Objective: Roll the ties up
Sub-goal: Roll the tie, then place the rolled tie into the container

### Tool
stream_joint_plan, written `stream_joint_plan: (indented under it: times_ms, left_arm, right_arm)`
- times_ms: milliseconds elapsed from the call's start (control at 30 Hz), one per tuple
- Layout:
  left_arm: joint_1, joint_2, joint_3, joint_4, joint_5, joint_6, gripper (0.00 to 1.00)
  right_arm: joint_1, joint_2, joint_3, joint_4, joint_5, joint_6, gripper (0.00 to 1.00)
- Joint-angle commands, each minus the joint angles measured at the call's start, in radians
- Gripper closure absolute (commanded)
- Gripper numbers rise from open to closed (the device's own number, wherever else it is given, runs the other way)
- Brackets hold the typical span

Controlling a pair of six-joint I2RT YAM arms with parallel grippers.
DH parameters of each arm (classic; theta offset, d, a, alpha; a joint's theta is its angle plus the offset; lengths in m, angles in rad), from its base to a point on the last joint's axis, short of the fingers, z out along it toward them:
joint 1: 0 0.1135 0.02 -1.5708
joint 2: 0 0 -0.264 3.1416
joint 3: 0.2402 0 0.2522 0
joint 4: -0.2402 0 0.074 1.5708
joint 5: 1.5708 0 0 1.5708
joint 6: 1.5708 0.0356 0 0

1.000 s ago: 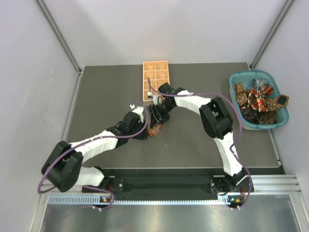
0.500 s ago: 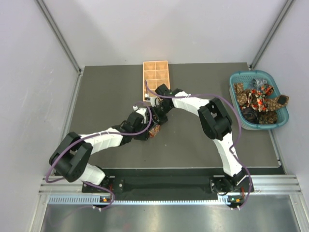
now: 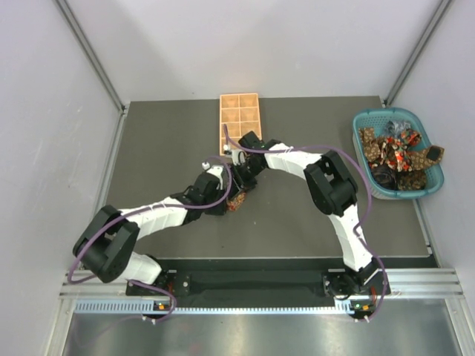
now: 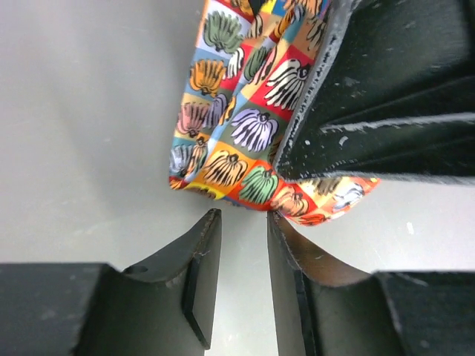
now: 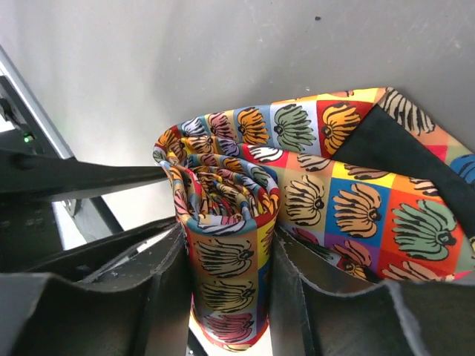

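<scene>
A tie with a bright checked print of brush-like motifs is partly rolled into a tight coil (image 5: pixel 223 193), and its loose tail (image 5: pixel 371 200) spreads to the right over the table. My right gripper (image 5: pixel 228 233) is shut on the coil, one finger on each side. From above, the tie (image 3: pixel 236 200) shows only as a small patch under both grippers in mid-table. My left gripper (image 4: pixel 243 216) is open with a narrow empty gap, just below the tie's lower edge (image 4: pixel 245 178); its right fingertip (image 4: pixel 276 222) touches the fabric. Both grippers, left (image 3: pixel 228 194) and right (image 3: pixel 241 182), meet there.
A tan wooden compartment tray (image 3: pixel 239 111) lies just behind the grippers. A teal basket (image 3: pixel 362 119) at the right edge holds several more ties (image 3: pixel 397 152) in a heap. Grey walls close in the dark table (image 3: pixel 163 141) on three sides.
My left arm has lowered its gripper slightly, keeping it against the tie. The right gripper stayed almost still with the coil.
</scene>
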Motion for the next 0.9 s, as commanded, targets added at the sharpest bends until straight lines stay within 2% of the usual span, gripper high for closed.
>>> stream_joint_plan:
  times_ms: [0,267,467,533,600,700,733,767,867]
  left_arm:
    - [0.005,-0.108,-0.008,0.022,-0.055,-0.018,0.63]
    - [0.006,-0.383,0.007,-0.09,-0.108,-0.048,0.59]
    - [0.005,-0.442,0.041,-0.118,-0.188,-0.064,0.52]
    - [0.006,-0.439,0.05,-0.106,-0.214,-0.07,0.42]
    - [0.005,-0.416,0.057,-0.092,-0.246,-0.07,0.36]
    - [0.006,-0.347,0.102,-0.069,-0.309,-0.073,0.15]
    - [0.011,-0.324,0.119,-0.066,-0.329,-0.082,0.04]
    - [0.015,-0.272,0.158,-0.064,-0.345,-0.082,0.01]
    - [0.058,-0.163,0.255,-0.059,-0.316,-0.076,0.01]
  right_arm:
    - [0.05,0.001,-0.031,0.025,0.029,0.008,0.73]
    - [-0.006,-0.106,-0.032,0.094,-0.059,0.057,0.9]
    - [-0.105,-0.221,-0.003,0.091,-0.079,0.094,0.98]
    - [-0.161,-0.269,-0.006,0.092,-0.082,0.112,0.99]
    - [-0.201,-0.304,-0.011,0.103,-0.086,0.125,1.0]
    - [-0.282,-0.369,-0.025,0.115,-0.087,0.148,1.0]
    - [-0.321,-0.393,-0.023,0.115,-0.088,0.155,1.0]
    - [-0.338,-0.402,-0.022,0.114,-0.091,0.158,1.0]
    - [-0.401,-0.429,0.021,0.064,-0.09,0.14,1.0]
